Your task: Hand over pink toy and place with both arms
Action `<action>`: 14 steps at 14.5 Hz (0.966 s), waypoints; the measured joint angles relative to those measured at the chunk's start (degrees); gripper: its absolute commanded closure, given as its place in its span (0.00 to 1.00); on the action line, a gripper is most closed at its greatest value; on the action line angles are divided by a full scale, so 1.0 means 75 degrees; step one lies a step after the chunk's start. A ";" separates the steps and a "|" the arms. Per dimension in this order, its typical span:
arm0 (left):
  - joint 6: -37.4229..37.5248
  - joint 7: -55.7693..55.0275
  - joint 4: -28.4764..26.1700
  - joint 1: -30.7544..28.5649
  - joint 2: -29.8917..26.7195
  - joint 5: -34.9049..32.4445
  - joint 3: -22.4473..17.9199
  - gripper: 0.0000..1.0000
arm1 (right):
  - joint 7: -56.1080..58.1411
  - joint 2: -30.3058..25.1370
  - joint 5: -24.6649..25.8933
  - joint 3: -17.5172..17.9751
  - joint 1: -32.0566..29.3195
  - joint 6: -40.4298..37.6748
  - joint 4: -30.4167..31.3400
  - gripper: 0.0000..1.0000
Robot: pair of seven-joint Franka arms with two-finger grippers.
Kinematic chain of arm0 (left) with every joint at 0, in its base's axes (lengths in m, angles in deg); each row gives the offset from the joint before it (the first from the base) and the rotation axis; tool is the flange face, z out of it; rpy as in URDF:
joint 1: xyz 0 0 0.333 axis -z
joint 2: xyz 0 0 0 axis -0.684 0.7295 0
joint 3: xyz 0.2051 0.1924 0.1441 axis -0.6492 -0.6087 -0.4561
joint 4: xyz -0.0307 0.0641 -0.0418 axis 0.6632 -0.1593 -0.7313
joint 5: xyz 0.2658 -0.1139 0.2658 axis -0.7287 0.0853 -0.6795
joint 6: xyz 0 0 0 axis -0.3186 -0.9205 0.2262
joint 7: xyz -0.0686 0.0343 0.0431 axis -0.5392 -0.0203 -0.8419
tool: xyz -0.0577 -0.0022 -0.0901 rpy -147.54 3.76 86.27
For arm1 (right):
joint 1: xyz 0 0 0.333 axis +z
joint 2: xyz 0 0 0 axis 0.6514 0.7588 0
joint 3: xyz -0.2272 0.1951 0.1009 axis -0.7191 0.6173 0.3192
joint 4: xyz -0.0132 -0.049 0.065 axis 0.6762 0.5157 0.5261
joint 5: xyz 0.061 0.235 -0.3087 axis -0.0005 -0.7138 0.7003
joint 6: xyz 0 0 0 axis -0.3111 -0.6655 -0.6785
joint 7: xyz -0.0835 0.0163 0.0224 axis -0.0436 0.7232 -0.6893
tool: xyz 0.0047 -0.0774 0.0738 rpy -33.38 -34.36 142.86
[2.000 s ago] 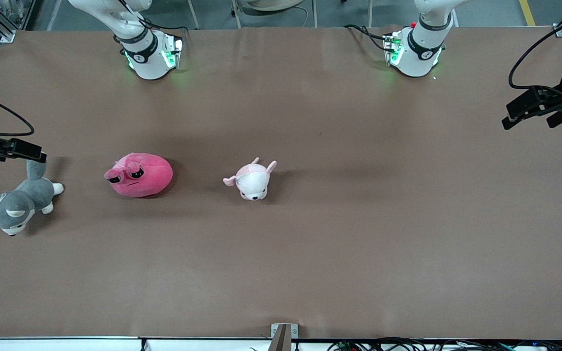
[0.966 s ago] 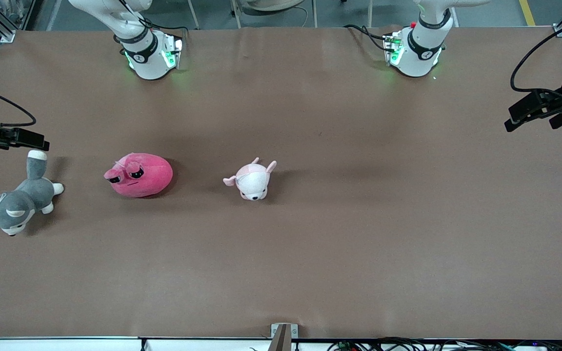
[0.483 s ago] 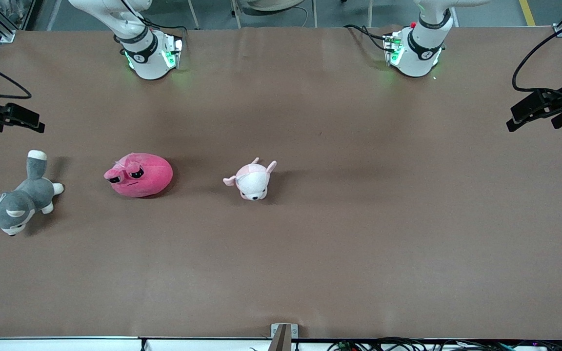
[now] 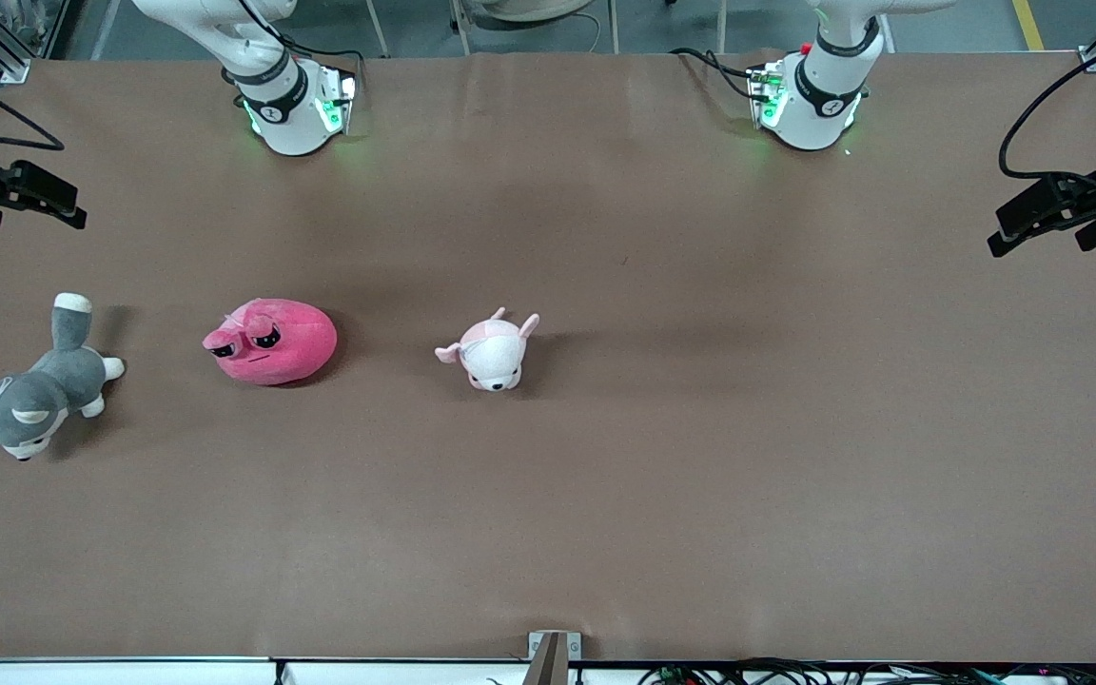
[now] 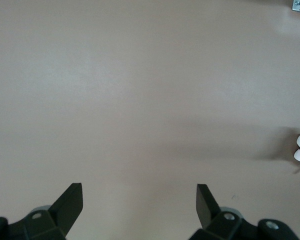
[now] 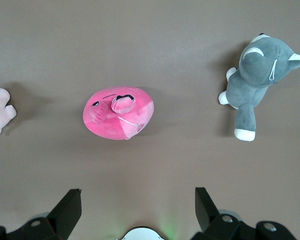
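Observation:
The pink toy (image 4: pixel 272 341), a rounded hot-pink plush with black sleepy eyes, lies on the brown table toward the right arm's end. It also shows in the right wrist view (image 6: pixel 119 113). My right gripper (image 4: pixel 53 205) hangs open and empty in the air at the right arm's end of the table, apart from the toy; its jaws are wide apart in its wrist view (image 6: pixel 137 195). My left gripper (image 4: pixel 1024 224) waits open and empty in the air over the left arm's end; only bare table lies between its fingers (image 5: pixel 139 189).
A small pale pink-and-white puppy plush (image 4: pixel 491 352) lies beside the pink toy toward the table's middle. A grey-and-white husky plush (image 4: pixel 29 395) lies at the right arm's end edge, also in the right wrist view (image 6: pixel 255 75). The arm bases (image 4: pixel 291 105) stand along the table's top edge.
My right gripper has moved from above the grey plush's tail toward the arm bases' side of the table. The left gripper and the toys have stayed where they were.

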 measured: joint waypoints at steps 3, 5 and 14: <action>0.0000 0.0000 0.0000 0.0000 0.0000 0.0000 0.0000 0.00 | 0.0000 -0.0163 0.0004 -0.0009 -0.0001 -0.0001 0.0015 0.00; 0.0000 0.0000 0.0000 0.0000 0.0000 0.0000 -0.0001 0.00 | 0.0000 -0.0231 0.0006 -0.0021 -0.0002 -0.0001 0.0016 0.00; 0.0000 0.0000 0.0000 -0.0004 0.0000 0.0000 -0.0021 0.00 | 0.0000 -0.0321 0.0006 -0.0040 -0.0002 0.0072 0.0025 0.00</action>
